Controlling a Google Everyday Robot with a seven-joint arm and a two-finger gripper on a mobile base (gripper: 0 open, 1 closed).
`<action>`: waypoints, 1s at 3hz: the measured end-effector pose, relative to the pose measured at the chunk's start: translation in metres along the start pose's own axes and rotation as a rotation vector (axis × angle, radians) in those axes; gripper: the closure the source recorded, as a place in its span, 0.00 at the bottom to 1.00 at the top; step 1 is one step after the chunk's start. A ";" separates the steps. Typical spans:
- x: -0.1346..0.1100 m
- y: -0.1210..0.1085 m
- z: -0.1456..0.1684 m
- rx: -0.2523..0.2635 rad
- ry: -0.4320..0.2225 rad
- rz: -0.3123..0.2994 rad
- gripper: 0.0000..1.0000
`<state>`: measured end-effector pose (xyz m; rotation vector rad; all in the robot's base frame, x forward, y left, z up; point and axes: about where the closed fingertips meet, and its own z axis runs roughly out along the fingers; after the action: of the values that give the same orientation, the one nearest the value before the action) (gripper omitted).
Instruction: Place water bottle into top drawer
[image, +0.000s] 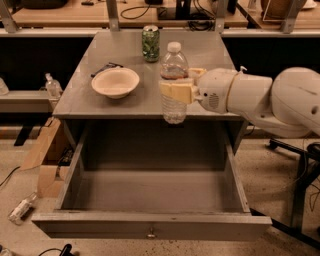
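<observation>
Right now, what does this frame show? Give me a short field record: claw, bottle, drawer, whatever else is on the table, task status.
claw: comes in from the right, shut on the water bottle at its middle
water bottle: upright, cap on, held at the front edge of the table
top drawer: pulled open, nothing visible inside
bowl: on the table, left of the bottle
green can: upright, at the table's back
task status: bottle not yet in drawer

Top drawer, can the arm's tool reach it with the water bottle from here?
Probably yes. The tool, shut on the water bottle, hangs over the table's front edge; the top drawer stands open directly below, with nothing between.
</observation>
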<state>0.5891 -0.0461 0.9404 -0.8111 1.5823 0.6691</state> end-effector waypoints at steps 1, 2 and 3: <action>0.023 0.056 -0.004 -0.074 -0.013 -0.018 1.00; 0.053 0.087 -0.002 -0.136 -0.020 -0.058 1.00; 0.105 0.089 0.007 -0.194 -0.022 -0.095 1.00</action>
<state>0.5132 -0.0021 0.8344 -1.0118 1.4653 0.7679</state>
